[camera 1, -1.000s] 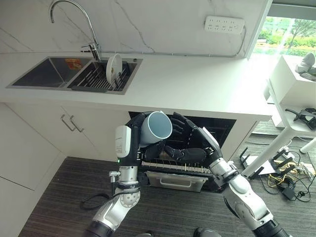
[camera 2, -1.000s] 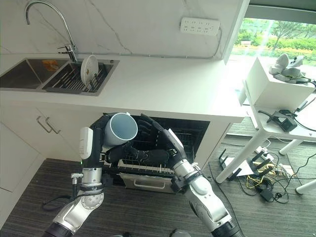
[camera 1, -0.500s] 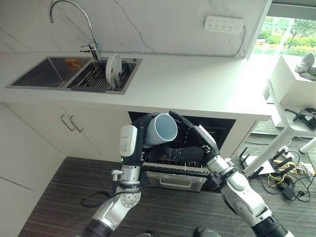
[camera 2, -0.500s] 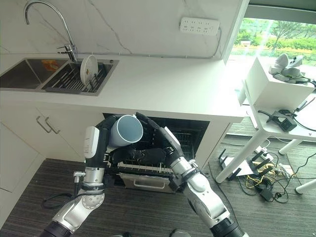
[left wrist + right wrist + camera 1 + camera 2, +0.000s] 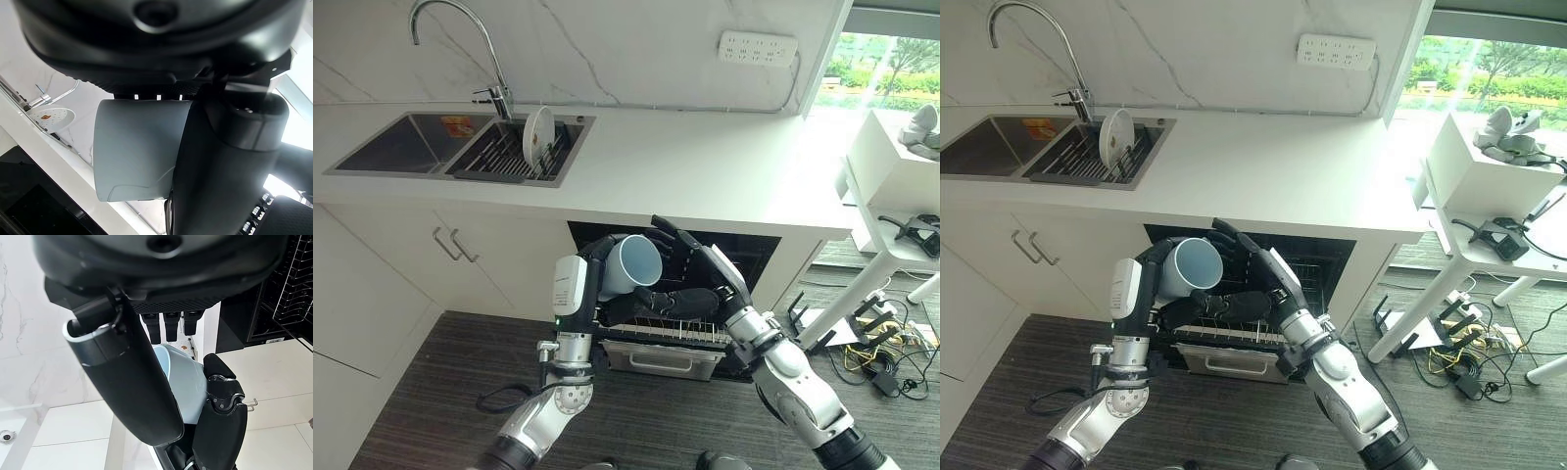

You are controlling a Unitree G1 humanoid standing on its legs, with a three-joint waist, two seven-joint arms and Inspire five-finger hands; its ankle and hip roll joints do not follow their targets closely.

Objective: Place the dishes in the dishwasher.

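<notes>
A light blue cup hangs in front of the open dishwasher, mouth tilted up and to the right. My left hand is shut on it, fingers curled round its side; the cup's wall shows right against the hand. My right hand is open beside the cup, its straight fingers reaching behind the rim and its thumb stretched out below. The pulled-out wire rack lies under both hands. A white plate stands upright in the drying rack in the sink.
The white counter overhangs the dishwasher opening. Cabinet doors with handles are to the left. A white side table and floor cables stand at the right. A tap rises over the sink.
The cup has dropped a little toward the dishwasher opening, carried by my left hand. My right hand has stayed open beside it, fingers reaching behind the rim.
</notes>
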